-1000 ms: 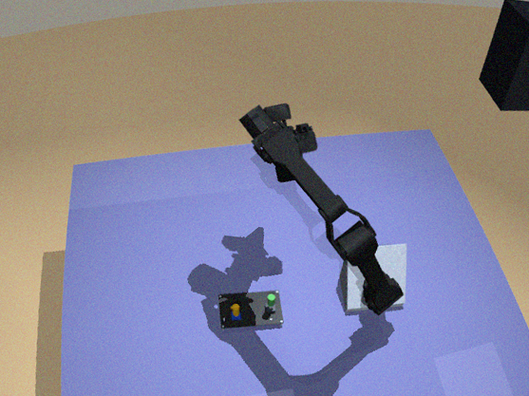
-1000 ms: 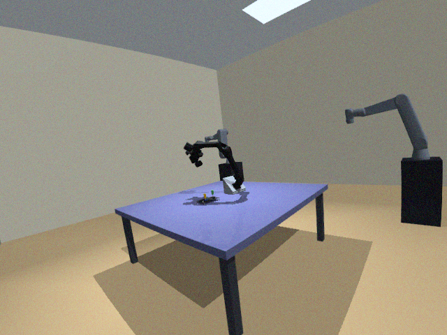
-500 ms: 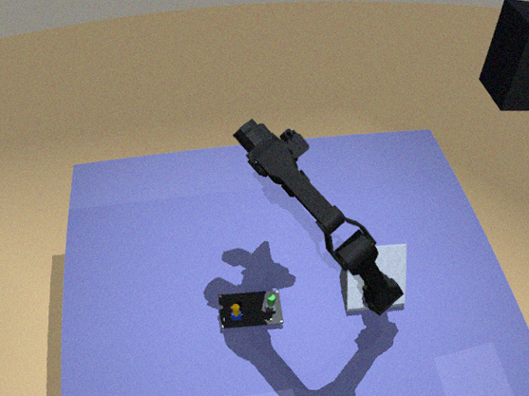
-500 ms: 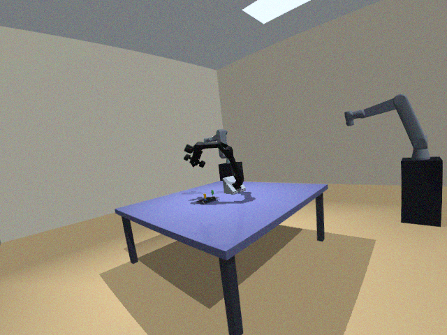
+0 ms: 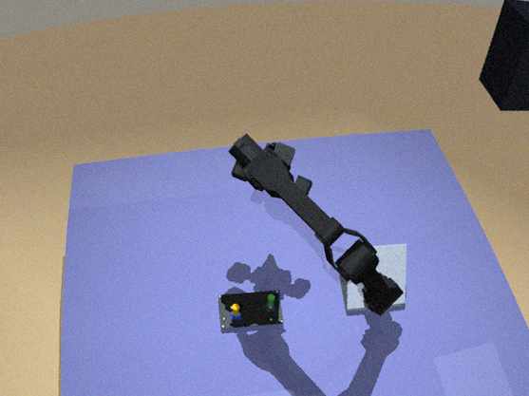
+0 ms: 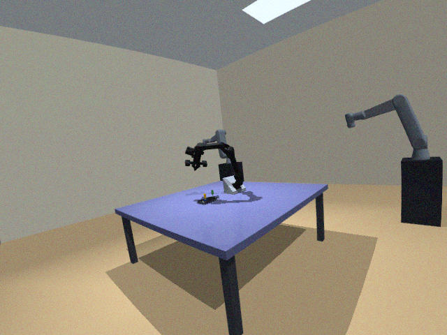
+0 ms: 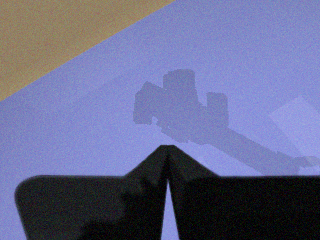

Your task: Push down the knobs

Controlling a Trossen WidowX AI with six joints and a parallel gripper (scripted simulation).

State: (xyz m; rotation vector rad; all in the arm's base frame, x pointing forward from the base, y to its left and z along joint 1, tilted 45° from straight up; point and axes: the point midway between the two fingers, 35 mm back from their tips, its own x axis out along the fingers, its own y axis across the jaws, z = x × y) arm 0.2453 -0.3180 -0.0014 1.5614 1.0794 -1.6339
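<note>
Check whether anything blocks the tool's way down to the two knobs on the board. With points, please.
Nothing visible stands between the tool point(image 6: 195, 168) point(image 7: 168, 147) and the yellow knob point(image 5: 235, 306) point(image 6: 204, 196) or green knob point(image 5: 271, 297) point(image 6: 212, 192); only its shadow reaches the board point(image 5: 253, 309) point(image 6: 208, 199).

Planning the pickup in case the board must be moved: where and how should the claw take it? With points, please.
Probably by opposite long edges of the board point(image 5: 255, 308) point(image 6: 207, 199), from above: it's a flat rectangle, and both knobs point(image 5: 271, 299) point(image 6: 211, 192) point(image 5: 235, 307) point(image 6: 204, 196) stand up.
</note>
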